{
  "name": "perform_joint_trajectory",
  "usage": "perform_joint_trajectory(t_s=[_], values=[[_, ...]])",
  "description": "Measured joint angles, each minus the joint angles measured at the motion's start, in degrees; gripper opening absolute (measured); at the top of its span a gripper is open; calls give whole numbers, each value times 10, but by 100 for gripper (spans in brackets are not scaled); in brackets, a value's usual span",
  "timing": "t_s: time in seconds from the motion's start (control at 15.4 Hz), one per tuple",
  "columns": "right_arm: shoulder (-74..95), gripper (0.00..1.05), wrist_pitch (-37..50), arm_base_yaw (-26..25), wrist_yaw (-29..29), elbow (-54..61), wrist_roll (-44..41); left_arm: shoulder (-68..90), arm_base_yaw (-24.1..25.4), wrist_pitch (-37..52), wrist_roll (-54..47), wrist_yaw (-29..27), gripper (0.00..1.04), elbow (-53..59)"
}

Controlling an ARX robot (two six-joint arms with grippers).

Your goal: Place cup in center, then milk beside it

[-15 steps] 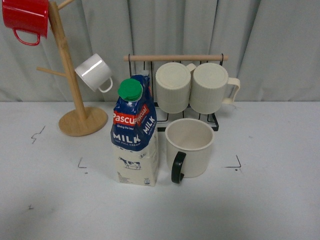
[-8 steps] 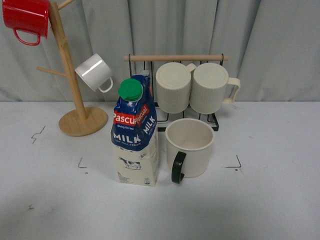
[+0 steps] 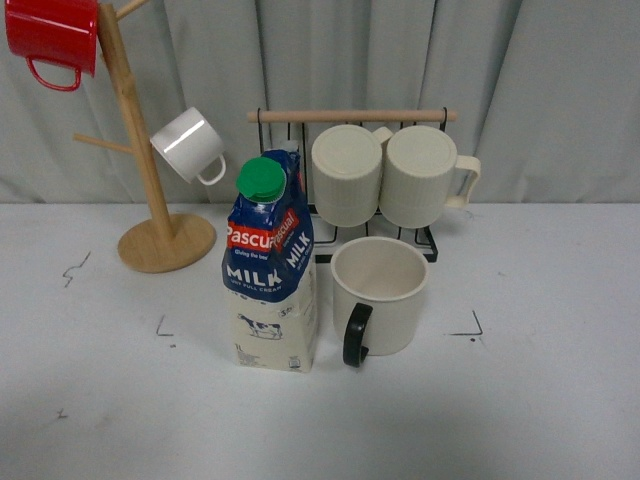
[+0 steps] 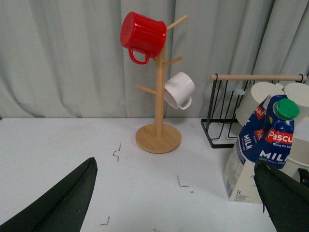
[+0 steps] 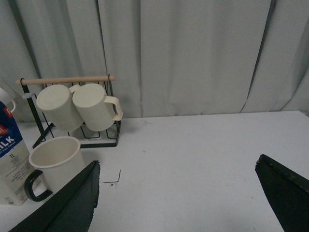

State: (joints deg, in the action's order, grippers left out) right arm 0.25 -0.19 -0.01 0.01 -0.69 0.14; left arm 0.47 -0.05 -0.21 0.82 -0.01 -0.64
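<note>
The cup (image 3: 379, 297), a wide cream mug with a black handle, stands upright on the white table near the middle, handle toward the front left. The milk carton (image 3: 269, 270), blue top and green cap, stands right beside it on its left, close to touching. Both also show in the right wrist view, the cup (image 5: 54, 162) and the milk carton (image 5: 10, 159), and the milk carton shows in the left wrist view (image 4: 260, 150). No gripper shows in the front view. My left gripper (image 4: 176, 195) and my right gripper (image 5: 176, 193) are open and empty, apart from both.
A black wire rack (image 3: 350, 170) with two ribbed cream mugs stands behind the cup. A wooden mug tree (image 3: 150, 190) at the back left holds a red mug (image 3: 50, 35) and a small white mug (image 3: 187, 145). Grey curtain behind. Black corner marks (image 3: 470, 325) on the table.
</note>
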Motion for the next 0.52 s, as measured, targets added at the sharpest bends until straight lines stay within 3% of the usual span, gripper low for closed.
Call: perform_joint_trajectory(t_s=[0.52], values=[[0,98,0,0,0,0,0,0,0,0,0,0,98,0]])
